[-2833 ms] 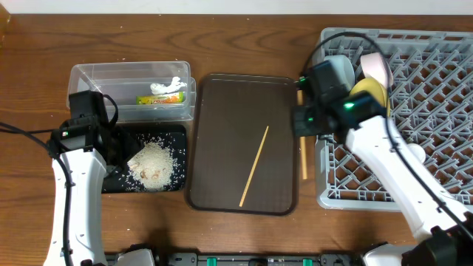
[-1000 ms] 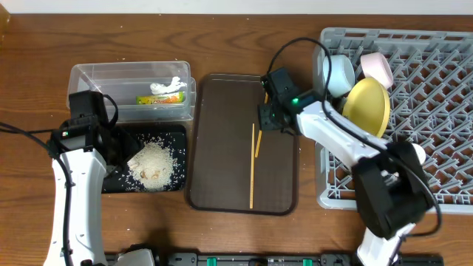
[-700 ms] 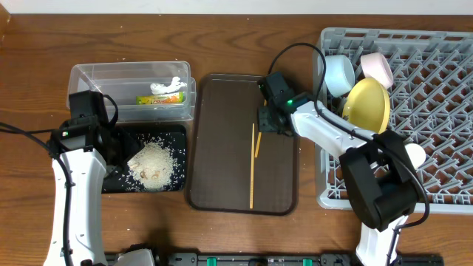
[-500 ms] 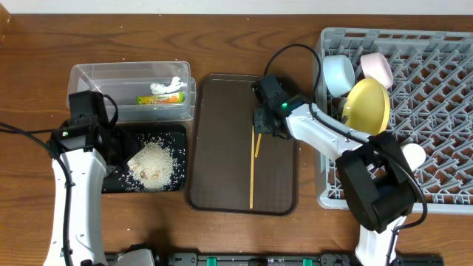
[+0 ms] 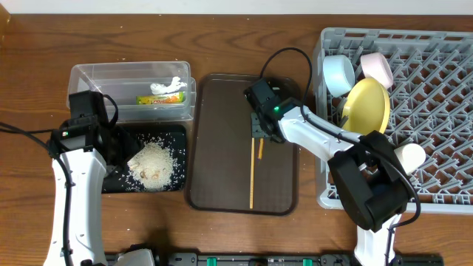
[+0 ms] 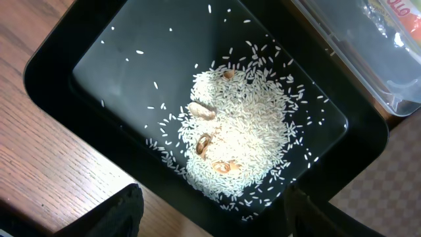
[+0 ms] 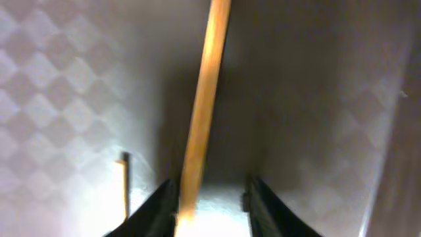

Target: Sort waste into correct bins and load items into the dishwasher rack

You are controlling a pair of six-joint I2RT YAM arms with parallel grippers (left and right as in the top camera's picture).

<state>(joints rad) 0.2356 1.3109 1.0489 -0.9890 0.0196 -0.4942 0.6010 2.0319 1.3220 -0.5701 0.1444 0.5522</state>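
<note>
R gripper [image 5: 259,127] is down over the brown tray [image 5: 214,148], toward its far right part, with the arm reaching in from the rack side. In the wrist view its fingers [image 7: 263,201] stand apart w/ a chopstick [image 7: 204,112] running up between them, close along one finger. The gap is wider than the stick, so it's part open and not pinched on it as far as I can see. The view's blurred, so I can't tell if that finger touches the stick.

From above, two sticks lie lengthwise on the brown tray. The long stick [image 5: 252,177] runs from just below the gripper toward the near edge. A short bit [image 5: 260,150] shows just beside it on the rack side, the rest hidden under the gripper. Can't tell which of the two the wrist view shows.

L gripper [image 6: 214,194] hangs over the black tray [image 6: 59,72], fingers wide apart, nothing in them. The rice [image 6: 243,138] is heaped mid-tray w/ a few brownish bits in it and stray grains round about.

The clear tub [image 5: 89,77] sits right behind the black tray, w/ the wrapper [image 5: 159,99] and the white scrap [image 5: 168,84] inside.

The rack [image 5: 443,185] is at the right. The blue bowl [image 5: 338,74] and the pale bowl [image 5: 377,68] are on edge in its far corner nearest the brown tray. The yellow plate [image 5: 367,103] is tilted up among the pegs just in front of them. The cup [image 5: 409,157] is nearer me, beside the R arm.
</note>
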